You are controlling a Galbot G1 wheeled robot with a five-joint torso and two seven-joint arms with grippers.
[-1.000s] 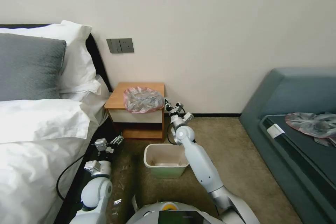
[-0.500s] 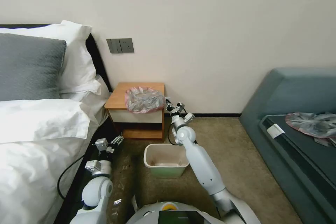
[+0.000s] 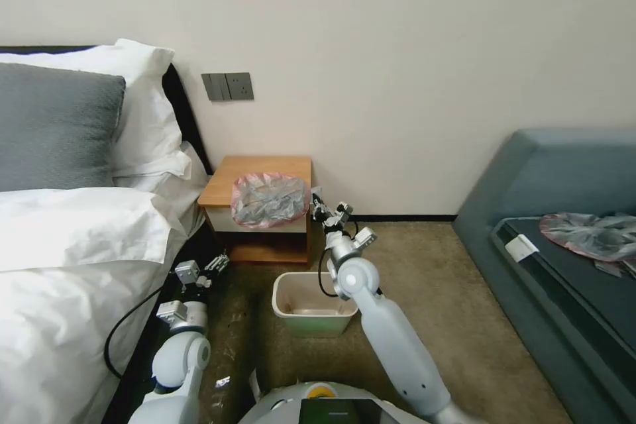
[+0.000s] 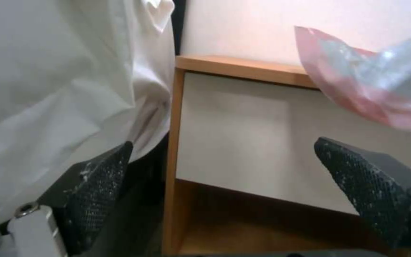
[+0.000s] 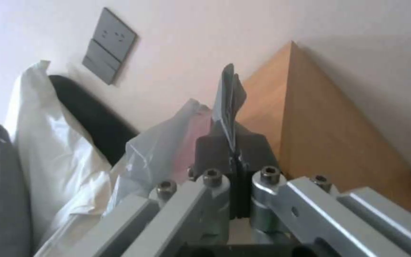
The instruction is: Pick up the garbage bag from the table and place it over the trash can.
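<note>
1. A plain cream-white painted wall [image 3: 411, 46] ran across the whole back of the room, evenly lit.
2. On that wall sat a dark grey double switch-and-socket plate [image 3: 228, 86], just beside the black padded headboard [image 3: 182, 116].
3. At the left, a bed with rumpled white sheets [image 3: 59, 265] carried a grey textured pillow [image 3: 56, 126] leaning against a white pillow [image 3: 146, 106].
4. A thin black skirting strip [image 3: 407, 217] lined the foot of the wall.
5. The floor was olive-brown short-pile carpet [image 3: 450, 291].
6. At the right stood a blue-grey upholstered sofa [image 3: 550, 172], and on its seat lay a flat grey plastic bag with a pink edge [image 3: 589, 233].
</note>
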